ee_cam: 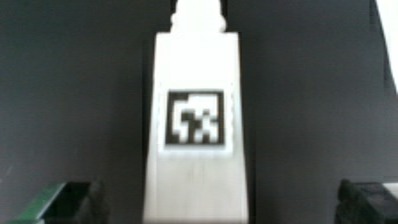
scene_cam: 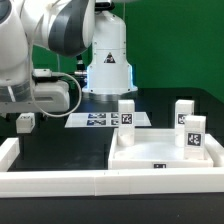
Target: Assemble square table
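A black matte table [scene_cam: 60, 150] fills the scene, with a green wall behind it and the arm's white base standing at the back.

In the wrist view the pincer [ee_cam: 210, 200] stands wide open: its two dark fingertips [ee_cam: 54, 200] show at either side of the picture, well apart, holding nothing. Between them lies a long white leg [ee_cam: 192, 120], smooth plastic, flat-faced, with a narrower peg at its far end and a black-and-white tag on its face. It rests on the dark table and neither fingertip touches it. In the exterior view the pincer's white hand shows below the arm's bulky white and grey links on that view's left.

There, the long tagged white leg lies on the table under the arm, seen end-on. The marker board [scene_cam: 105, 121], thin and flat, lies near the base. The square panel [scene_cam: 160, 155] lies on the exterior view's right with its rimmed side up. Three short white legs stand upright at it: one [scene_cam: 127, 114] at its far-left corner, one [scene_cam: 184, 112] at the back, one [scene_cam: 195, 133] further front. A long white U-shaped rail [scene_cam: 50, 180] runs along the front edge and up both sides.
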`<control>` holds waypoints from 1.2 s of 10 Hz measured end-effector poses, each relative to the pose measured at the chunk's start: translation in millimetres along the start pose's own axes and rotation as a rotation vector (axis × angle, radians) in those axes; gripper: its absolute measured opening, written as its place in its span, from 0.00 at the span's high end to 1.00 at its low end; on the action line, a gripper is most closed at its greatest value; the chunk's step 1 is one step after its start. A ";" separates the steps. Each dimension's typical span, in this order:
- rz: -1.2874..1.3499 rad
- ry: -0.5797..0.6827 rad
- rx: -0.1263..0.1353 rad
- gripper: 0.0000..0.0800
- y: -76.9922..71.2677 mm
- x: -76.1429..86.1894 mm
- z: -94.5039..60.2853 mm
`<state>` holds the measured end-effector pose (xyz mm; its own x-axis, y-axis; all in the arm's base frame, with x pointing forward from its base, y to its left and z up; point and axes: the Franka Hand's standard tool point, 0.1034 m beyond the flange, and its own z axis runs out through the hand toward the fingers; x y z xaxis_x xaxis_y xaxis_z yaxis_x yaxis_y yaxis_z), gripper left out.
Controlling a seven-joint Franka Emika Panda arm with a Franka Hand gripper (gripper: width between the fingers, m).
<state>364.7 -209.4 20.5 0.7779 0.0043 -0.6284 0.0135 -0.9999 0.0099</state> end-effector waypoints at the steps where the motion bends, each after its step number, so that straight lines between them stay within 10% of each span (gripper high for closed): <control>1: 0.005 0.016 -0.008 0.19 0.2 0.1 5.8; 11: -0.001 -0.136 0.007 0.19 1.2 -3.7 24.8; 12: -0.003 -0.135 0.006 0.35 0.5 -3.4 23.5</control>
<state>347.2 -210.3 4.4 0.6860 0.0051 -0.7275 0.0112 -0.9999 0.0036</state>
